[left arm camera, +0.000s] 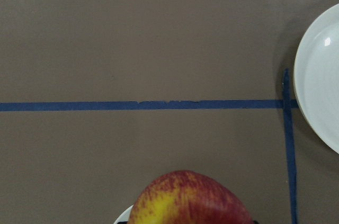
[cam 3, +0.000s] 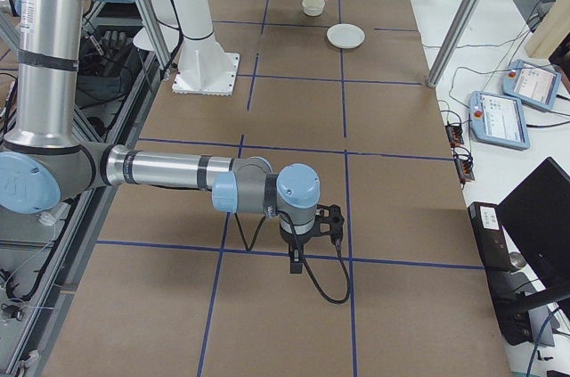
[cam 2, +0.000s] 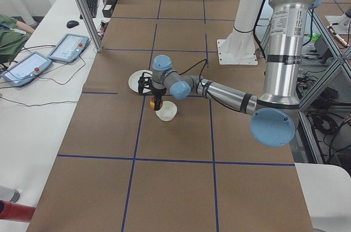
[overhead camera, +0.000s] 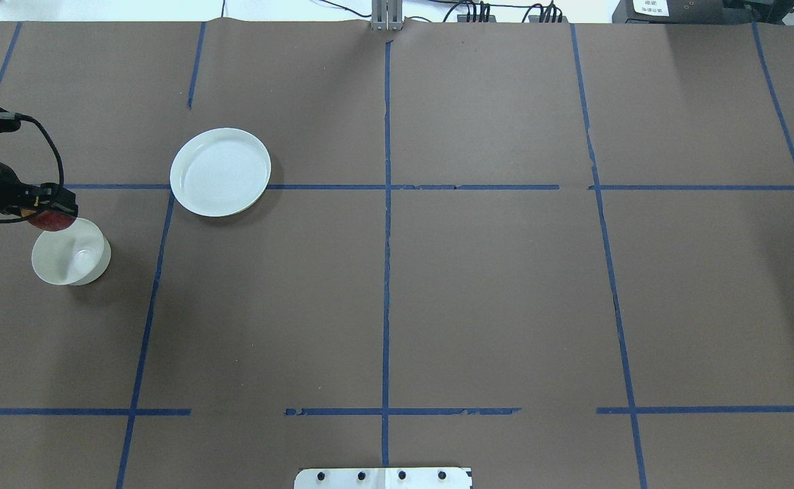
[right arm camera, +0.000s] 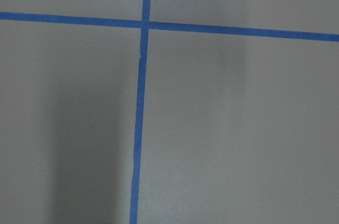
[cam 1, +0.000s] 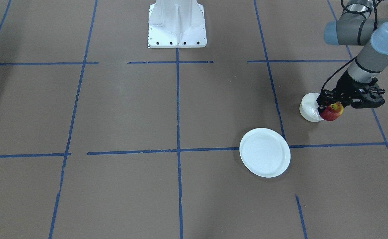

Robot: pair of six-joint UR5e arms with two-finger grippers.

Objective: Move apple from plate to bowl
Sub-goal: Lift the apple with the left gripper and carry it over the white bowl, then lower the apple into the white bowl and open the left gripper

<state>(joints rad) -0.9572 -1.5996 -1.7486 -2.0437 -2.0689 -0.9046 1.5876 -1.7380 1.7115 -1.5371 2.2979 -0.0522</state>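
Note:
My left gripper point(cam 1: 330, 107) is shut on the small red and yellow apple point(cam 1: 332, 112) and holds it above the table at the rim of the off-white bowl point(cam 1: 308, 111). In the overhead view the apple point(overhead camera: 50, 221) hangs over the bowl's point(overhead camera: 74, 255) far left edge. The apple point(left arm camera: 188, 200) fills the bottom of the left wrist view. The flat white plate point(cam 1: 264, 152) lies bare a little way from the bowl. My right gripper point(cam 3: 307, 243) shows only in the exterior right view, low over the table, and I cannot tell whether it is open or shut.
Brown paper with blue tape lines point(overhead camera: 386, 204) covers the table. The robot's white base point(cam 1: 177, 25) stands at the table's robot-side edge. The right wrist view shows only paper and tape point(right arm camera: 139, 123).

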